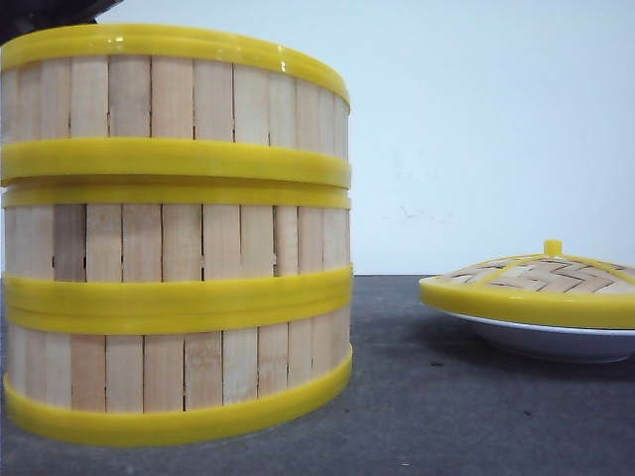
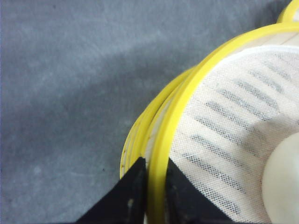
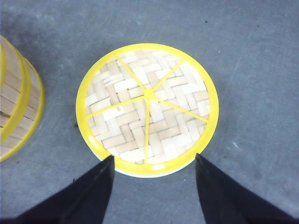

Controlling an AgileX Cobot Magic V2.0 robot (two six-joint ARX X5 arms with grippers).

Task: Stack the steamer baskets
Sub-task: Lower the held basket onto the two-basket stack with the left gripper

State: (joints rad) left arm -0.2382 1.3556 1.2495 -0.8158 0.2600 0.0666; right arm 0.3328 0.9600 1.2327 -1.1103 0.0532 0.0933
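The three steamer baskets stood stacked in one column on the grey table, at the left of the front view. The left claw was clenched on the top basket's yellow rim, one finger on each side of it; white mesh cloth lined that basket. The right claw was spread wide, released, above the woven lid, which rested on a white plate well apart from the stack. No writing or labels could be read.
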